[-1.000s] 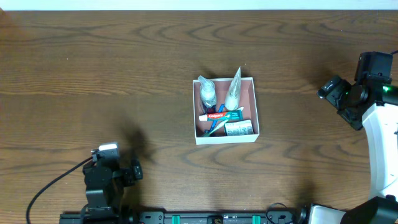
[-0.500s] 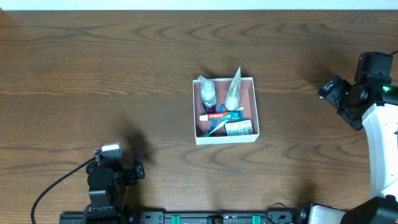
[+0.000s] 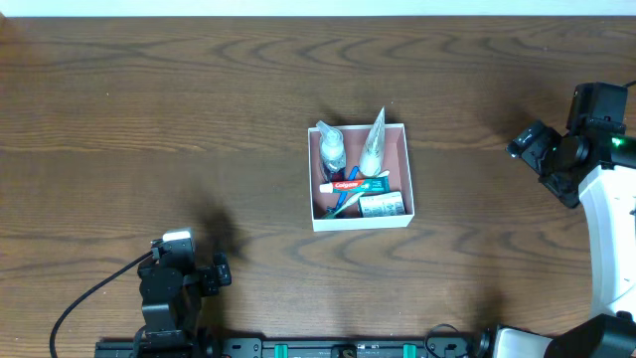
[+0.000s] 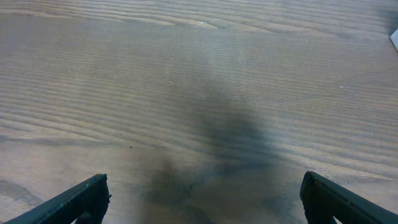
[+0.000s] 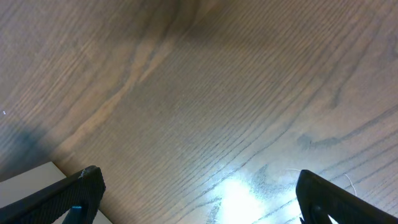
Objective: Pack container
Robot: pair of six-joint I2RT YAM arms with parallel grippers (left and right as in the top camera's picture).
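Observation:
The container (image 3: 396, 159), a square shallow white-walled box with a pinkish-brown inside, sits mid-table in the overhead view. It holds a clear bottle (image 3: 331, 149), a clear cone-shaped tube (image 3: 374, 142), a toothpaste tube (image 3: 348, 185), a blue toothbrush and a small green soap packet (image 3: 384, 205). My left gripper (image 3: 219, 272) is near the front left, far from the box; in the left wrist view (image 4: 202, 199) it is open and empty over bare wood. My right gripper (image 3: 527, 145) is at the far right, open and empty in the right wrist view (image 5: 199, 193).
The table is dark brown wood (image 3: 149, 119). The right arm's white body (image 3: 608, 229) stands along the right edge. A white sliver (image 4: 394, 40) shows at the left wrist view's right edge, and a white corner (image 5: 28, 180) at the right wrist view's lower left.
My left arm has barely moved and is still. The right arm and the container's contents have not moved.

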